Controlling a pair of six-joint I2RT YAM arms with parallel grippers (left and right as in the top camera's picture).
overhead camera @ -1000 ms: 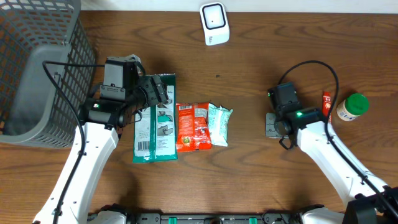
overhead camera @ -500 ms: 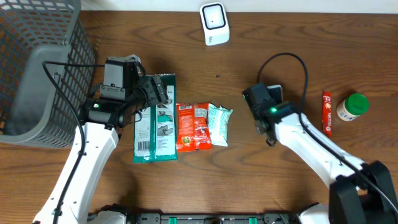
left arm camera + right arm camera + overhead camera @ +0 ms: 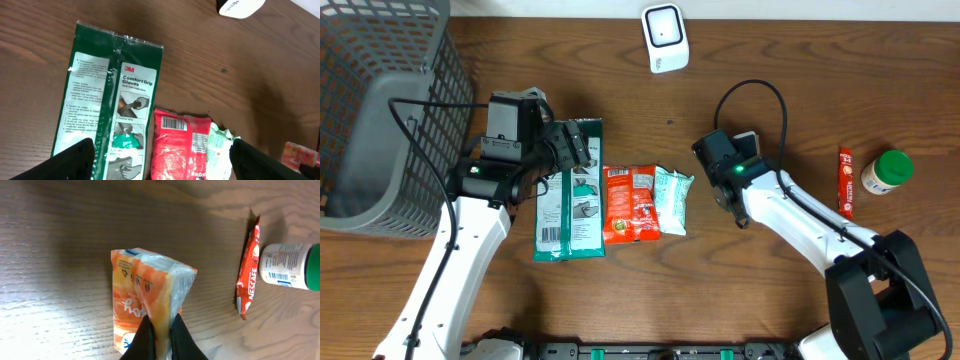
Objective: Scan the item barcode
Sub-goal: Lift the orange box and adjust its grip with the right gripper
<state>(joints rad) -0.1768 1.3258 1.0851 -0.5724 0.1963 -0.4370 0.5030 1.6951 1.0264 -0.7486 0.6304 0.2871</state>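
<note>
Right hand (image 3: 161, 332) pinches the orange pack (image 3: 145, 287) by its edge, likely to lay it on the table beside the other packets; left hand (image 3: 160, 162) hangs apart above the gloves (image 3: 112, 100).

left arm (image 3: 460, 240), jaws wide apart; right arm (image 3: 800, 215), jaws clamped

One basket (image 3: 380, 120), one scanner (image 3: 665, 38), four packets (image 3: 570, 215) (image 3: 631, 205) (image 3: 672, 200) (image 3: 145, 295), one Nescafe stick (image 3: 845, 182), one bottle (image 3: 887, 172)

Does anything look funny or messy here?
Only the orange packet: the right gripper pinches it by one edge, so its wrapper looks squashed and crumpled there. Nothing has spilled.
</note>
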